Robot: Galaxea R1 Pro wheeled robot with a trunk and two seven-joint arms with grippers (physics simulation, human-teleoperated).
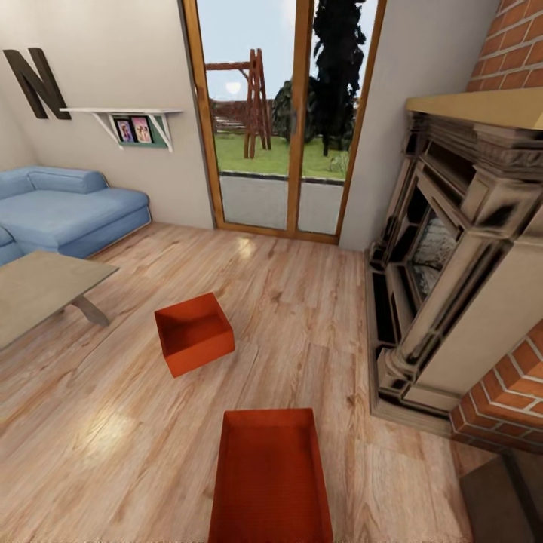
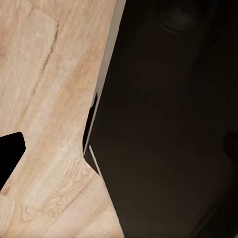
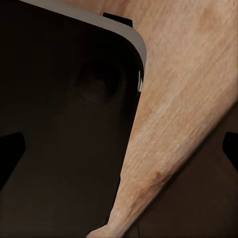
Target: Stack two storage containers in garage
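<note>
The robot is in the living room, and both bins sit on the wood floor [image 1: 302,302]. The near bin [image 1: 271,475] is at 6 o'clock in the head view, right in front of the robot. The far bin [image 1: 194,333] is at about 10 o'clock from it, a little apart, beside the low table [image 1: 38,290]. The sofa [image 1: 68,211] is at 10 o'clock, the glass doors [image 1: 279,121] at 12 and the fireplace [image 1: 452,249] at 3.

No bin is picked up yet. I think the job now is to grab the near bin. To do that well, the robot should stay square to it, bring an arm down over a side wall and pinch the wall firmly, so the bin does not tip.

Both bins are orange-red, with plain walls and no lid. Both look empty. The far one sits turned at a slant.

The wrist views show dark robot body and wood floor. I cannot tell if the fingers are apart or together.
</note>
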